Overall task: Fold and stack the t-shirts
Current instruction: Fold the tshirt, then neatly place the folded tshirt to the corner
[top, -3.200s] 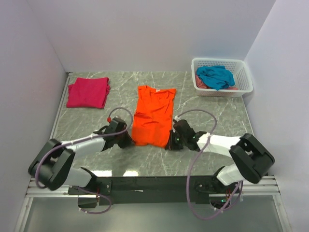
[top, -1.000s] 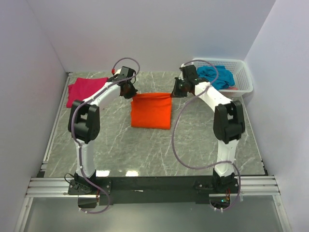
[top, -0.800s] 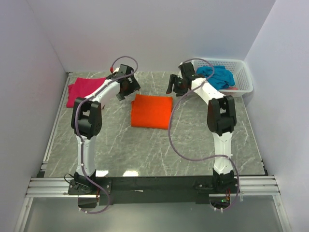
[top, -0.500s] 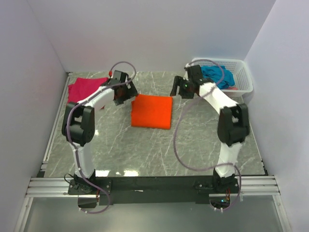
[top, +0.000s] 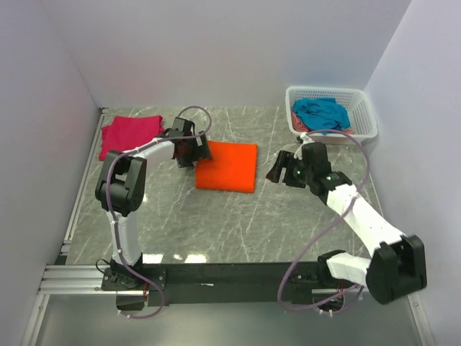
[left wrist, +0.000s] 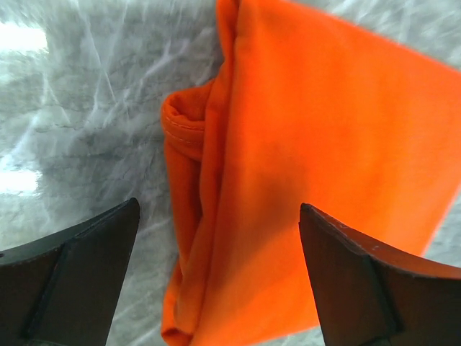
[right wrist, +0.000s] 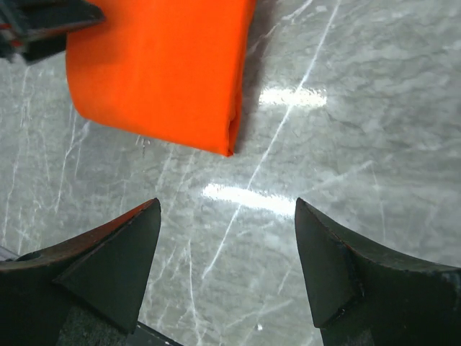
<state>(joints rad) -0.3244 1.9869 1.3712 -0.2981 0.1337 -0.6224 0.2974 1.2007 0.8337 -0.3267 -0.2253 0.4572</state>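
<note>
Top: orange t-shirt [top: 227, 166] folded into a rectangle mid-table, towards the far side; magenta-pink t-shirt [top: 130, 137] folded at far left; teal-blue t-shirt [top: 320, 113] bunched in the white basket [top: 364, 122] far right; left gripper [top: 193, 151] at the orange one's left edge; right gripper [top: 282, 169] near its right side, not touching. Left wrist: fingers [left wrist: 72, 288] wide apart, gripping nothing, either side of the orange shirt's bunched left edge on the marble table [top: 216, 216]. Right wrist: fingers [right wrist: 360, 267] wide apart, empty, bare marble between them; orange shirt's corner beyond the tips, apart.
</note>
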